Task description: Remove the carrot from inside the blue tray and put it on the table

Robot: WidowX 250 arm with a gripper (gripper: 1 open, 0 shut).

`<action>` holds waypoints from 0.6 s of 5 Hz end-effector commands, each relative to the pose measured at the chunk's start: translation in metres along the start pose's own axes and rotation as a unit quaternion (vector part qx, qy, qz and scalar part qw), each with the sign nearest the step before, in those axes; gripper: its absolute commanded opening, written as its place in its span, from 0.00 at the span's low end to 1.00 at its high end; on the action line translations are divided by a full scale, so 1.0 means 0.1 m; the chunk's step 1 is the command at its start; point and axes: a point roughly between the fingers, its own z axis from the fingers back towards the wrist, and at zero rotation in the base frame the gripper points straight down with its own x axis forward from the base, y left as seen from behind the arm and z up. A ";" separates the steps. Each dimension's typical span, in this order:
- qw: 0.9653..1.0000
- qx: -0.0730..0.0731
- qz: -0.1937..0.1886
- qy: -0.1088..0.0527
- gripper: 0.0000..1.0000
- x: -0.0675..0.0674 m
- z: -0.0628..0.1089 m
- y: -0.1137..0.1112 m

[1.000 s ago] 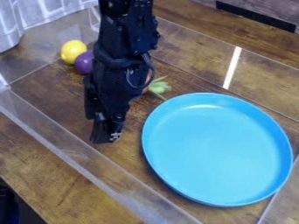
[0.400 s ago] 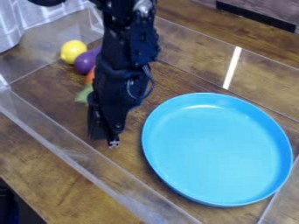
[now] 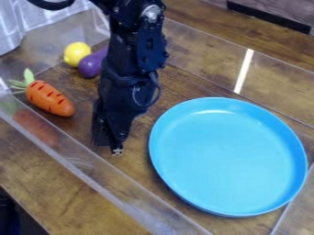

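The carrot (image 3: 50, 96), orange with a green top, lies on the table (image 3: 203, 55) at the left, close to the clear plastic wall. It is outside the blue tray (image 3: 227, 156), which is empty and sits at the right. The dark arm reaches down between them, and my gripper (image 3: 113, 145) points at the tabletop just left of the tray's rim. It is shut with nothing in it. The carrot is well apart from the gripper, to its upper left.
A purple eggplant (image 3: 90, 64) and a yellow ball (image 3: 77, 52) rest together behind the carrot, left of the arm. A clear plastic wall (image 3: 73, 165) runs along the table's front-left edge.
The carrot, earlier only glimpsed behind the arm, has moved left and now lies in full view by the plastic wall. The gripper is still shut and the arm has shifted slightly.
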 end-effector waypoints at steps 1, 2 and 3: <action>1.000 0.011 0.010 -0.015 0.00 -0.03 0.10 0.09; 1.000 0.009 0.010 -0.015 0.00 -0.05 0.08 0.10; 1.000 0.008 0.009 -0.015 0.00 -0.06 0.05 0.11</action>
